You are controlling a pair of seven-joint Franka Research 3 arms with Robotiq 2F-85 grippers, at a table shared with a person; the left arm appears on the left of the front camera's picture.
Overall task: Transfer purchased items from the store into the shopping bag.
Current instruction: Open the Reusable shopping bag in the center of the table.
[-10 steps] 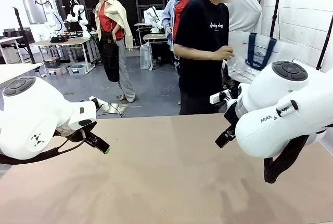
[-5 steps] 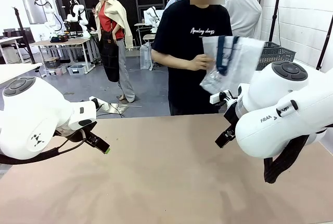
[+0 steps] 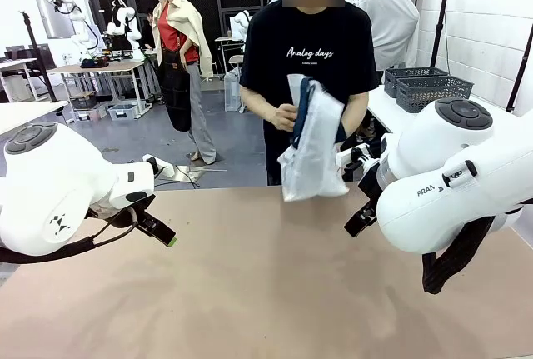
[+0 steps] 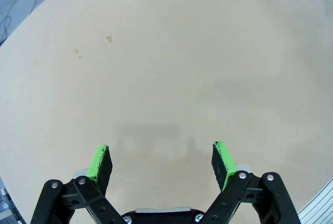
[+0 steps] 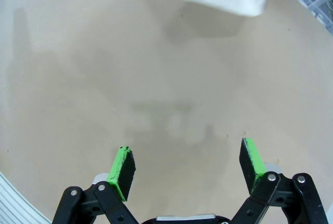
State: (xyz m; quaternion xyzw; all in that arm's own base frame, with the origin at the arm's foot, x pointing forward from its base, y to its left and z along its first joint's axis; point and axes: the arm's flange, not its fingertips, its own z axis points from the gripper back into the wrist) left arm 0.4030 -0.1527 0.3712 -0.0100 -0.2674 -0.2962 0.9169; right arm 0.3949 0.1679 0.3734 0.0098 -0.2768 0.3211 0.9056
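1. While both arms wait, we see the person has turned from the far right and brought the shopping bag (image 3: 312, 147) to the middle. One hand (image 3: 287, 116) holds it just above the worktop's (image 3: 250, 292) far edge.
2. Our left end effector (image 4: 162, 164) and right end effector (image 5: 187, 169) hang spread and empty.
3. We judge loading not begun: the bag isn't set down, and grey baskets (image 3: 433, 87) sit behind the person.
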